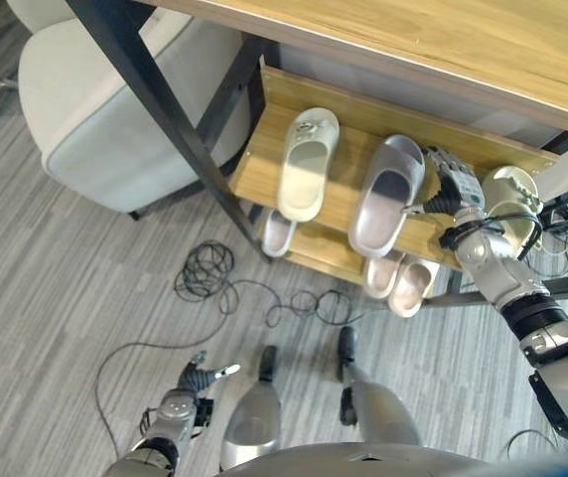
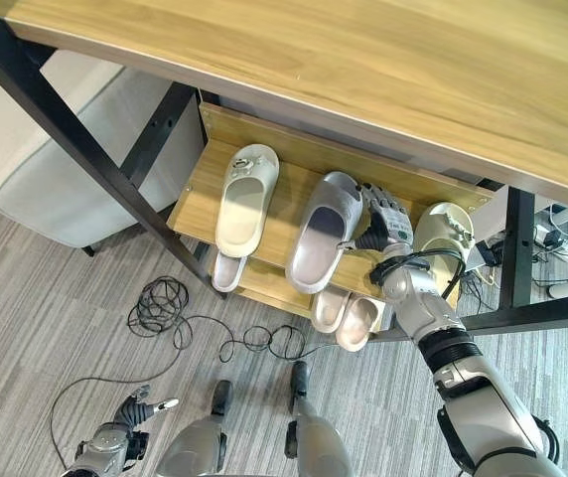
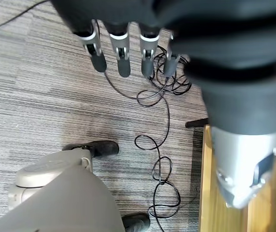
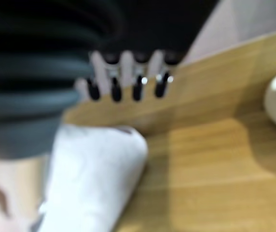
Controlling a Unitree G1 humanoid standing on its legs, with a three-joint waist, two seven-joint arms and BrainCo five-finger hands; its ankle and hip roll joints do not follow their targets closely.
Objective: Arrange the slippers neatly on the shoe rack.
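while the right hand (image 2: 383, 221) rests with straight fingers against the grey slipper (image 2: 322, 234) on the shoe rack (image 2: 190, 204), right of the cream slipper (image 2: 244, 201), the left hand (image 1: 201, 376) hangs relaxed near the floor.

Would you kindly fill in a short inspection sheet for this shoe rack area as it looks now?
Surface: wooden shoe rack, two shelves, under a wooden table.
Job's things: cream slipper and grey slipper on top shelf; another cream slipper at its right end; more slippers on lower shelf.
Clutter: nothing seen.
Hands: right robot hand open beside the grey slipper; left robot hand open above the floor.
Cables: black cable coiled on carpet.
Surroundings: pale chair, grey carpet.
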